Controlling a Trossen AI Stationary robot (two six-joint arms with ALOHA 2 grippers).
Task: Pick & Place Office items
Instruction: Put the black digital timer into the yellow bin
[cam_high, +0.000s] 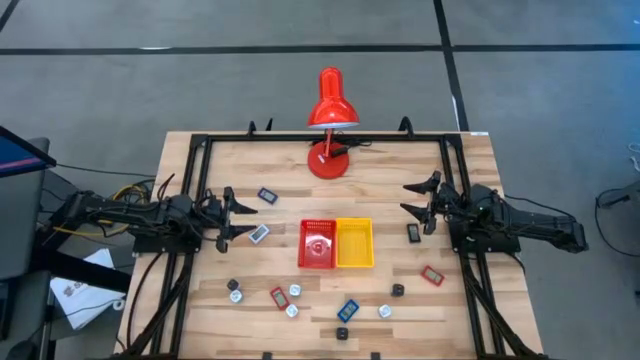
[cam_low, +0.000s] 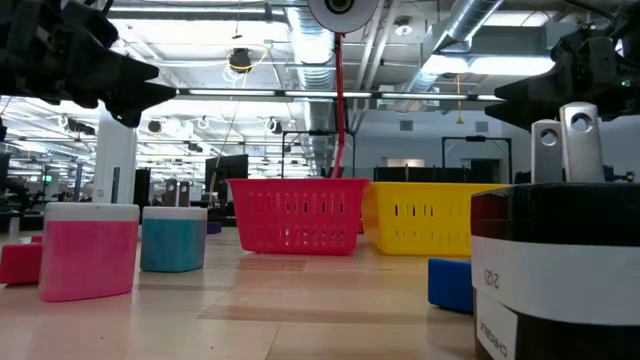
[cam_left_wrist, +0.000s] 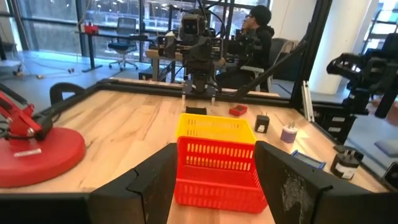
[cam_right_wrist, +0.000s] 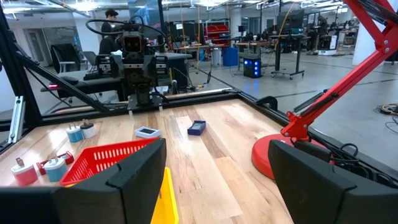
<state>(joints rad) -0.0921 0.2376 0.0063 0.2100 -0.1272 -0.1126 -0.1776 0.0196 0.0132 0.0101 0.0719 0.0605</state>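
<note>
The office items, small flat rectangles and knob-like pieces, lie scattered on the pale wooden table top. Most sit along the near edge: a blue flat rectangle, a red flat rectangle, a second red rectangle, several small white knob pieces and small black cubes. A dark blue rectangle and a white-grey one lie just beside the left gripper; a black rectangle lies near the right gripper.

At the table centre stand a red mesh tray and a yellow mesh tray, touching side by side. The red tray is empty.

Both grippers hover at the table sides with fingers spread and nothing between them.

Risks, as we judge them: the items are thin and lie flat, so a fingertip may slide over one or push it away. Closely grouped pieces near the front edge may be knocked aside or off the table. The red desk lamp at the far edge could obstruct a reach.

Beyond the table is an open workshop with desks, chairs and a seated person.
</note>
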